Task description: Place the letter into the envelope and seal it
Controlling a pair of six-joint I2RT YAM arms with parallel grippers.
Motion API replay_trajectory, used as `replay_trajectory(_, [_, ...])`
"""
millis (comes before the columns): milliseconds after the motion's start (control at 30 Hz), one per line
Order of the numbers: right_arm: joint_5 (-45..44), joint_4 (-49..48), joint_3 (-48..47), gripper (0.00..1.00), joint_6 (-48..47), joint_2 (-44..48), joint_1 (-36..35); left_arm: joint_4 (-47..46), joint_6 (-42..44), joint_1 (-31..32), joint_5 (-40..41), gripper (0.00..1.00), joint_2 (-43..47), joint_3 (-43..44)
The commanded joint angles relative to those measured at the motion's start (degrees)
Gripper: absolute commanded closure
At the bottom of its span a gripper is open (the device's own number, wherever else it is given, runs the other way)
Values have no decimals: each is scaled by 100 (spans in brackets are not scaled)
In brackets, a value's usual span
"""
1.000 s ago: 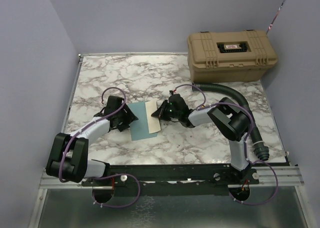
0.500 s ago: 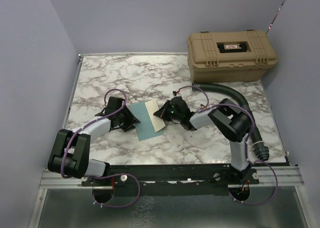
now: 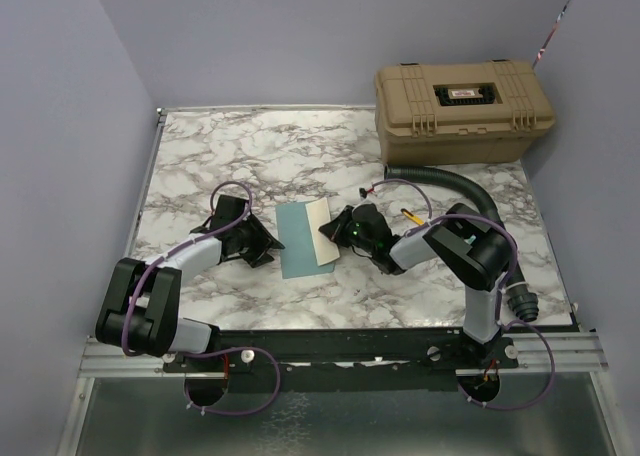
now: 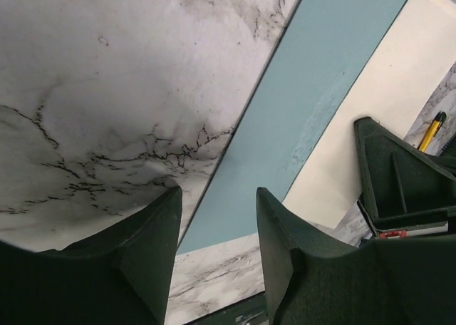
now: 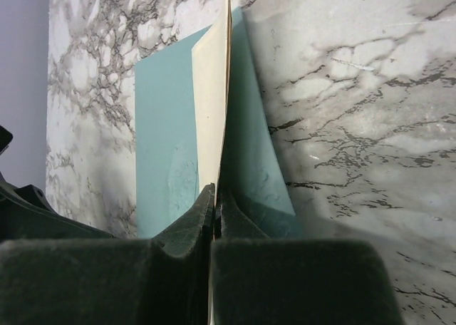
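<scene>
The teal envelope [image 3: 296, 244] lies flat on the marble table between the two arms. The letter [image 3: 319, 219] shows its cream back and rests tilted over the envelope's right part. My right gripper [image 3: 333, 234] is shut on the letter's right edge; in the right wrist view the letter [image 5: 212, 104] stands edge-on above the envelope [image 5: 162, 132]. My left gripper [image 3: 264, 248] sits at the envelope's left edge. Its fingers [image 4: 153, 232] are apart, with the envelope [image 4: 320, 104] lying beyond the gap and nothing clamped. The letter [image 4: 385, 104] lies past it.
A tan hard case [image 3: 462, 111] stands at the back right. A black corrugated hose [image 3: 455, 183] curves from it toward the right arm. A small yellow and black object [image 3: 412, 216] lies by the right wrist. Purple walls enclose the table.
The right gripper has moved slightly to the right with the letter. The envelope has turned and shifted slightly right. The left gripper's jaws have narrowed.
</scene>
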State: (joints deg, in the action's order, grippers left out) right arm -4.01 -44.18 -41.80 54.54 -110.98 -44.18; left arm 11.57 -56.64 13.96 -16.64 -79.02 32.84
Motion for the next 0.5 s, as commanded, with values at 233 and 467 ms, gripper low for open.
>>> replay_trajectory(233, [140,138,-74,100,-899,1054,-16,870,1039,20,415,39,314,923])
replay_trajectory(467, [1101,807,-412,100,-620,1926,222,-52,1782,13,-979,3,829,1849])
